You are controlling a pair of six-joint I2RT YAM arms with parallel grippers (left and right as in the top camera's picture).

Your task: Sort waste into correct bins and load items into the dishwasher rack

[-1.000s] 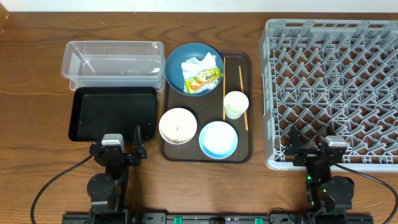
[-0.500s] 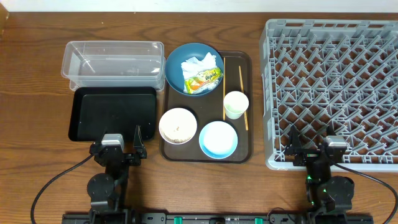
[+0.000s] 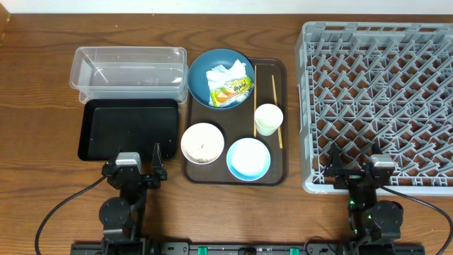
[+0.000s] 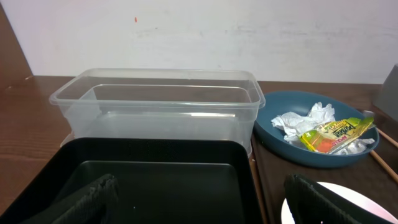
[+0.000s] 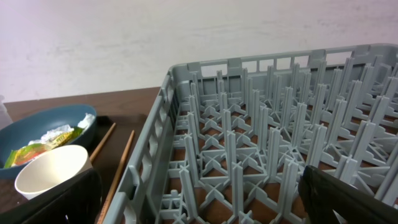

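My left hand (image 3: pixel 133 168) and right hand (image 3: pixel 352 168) sit wide open at the near edge, gripping nothing. Tissue (image 3: pixel 225 73) and wrapper (image 3: pixel 231 90) lie in the blue bowl (image 3: pixel 199 81), left of the rack (image 3: pixel 382 42).

Top-down overhead; wrists sharing dark-blue bowl (image 3: pixel 200 79) (image 4: pixel 278 140) (image 5: pixel 31 124)

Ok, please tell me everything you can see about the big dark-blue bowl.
The dark-blue bowl is round and shallow, ceramic or plastic by its look. It sits upright at the far left corner of the brown tray, close beside the clear tub. Inside lie crumpled white tissue and a yellow-green wrapper.
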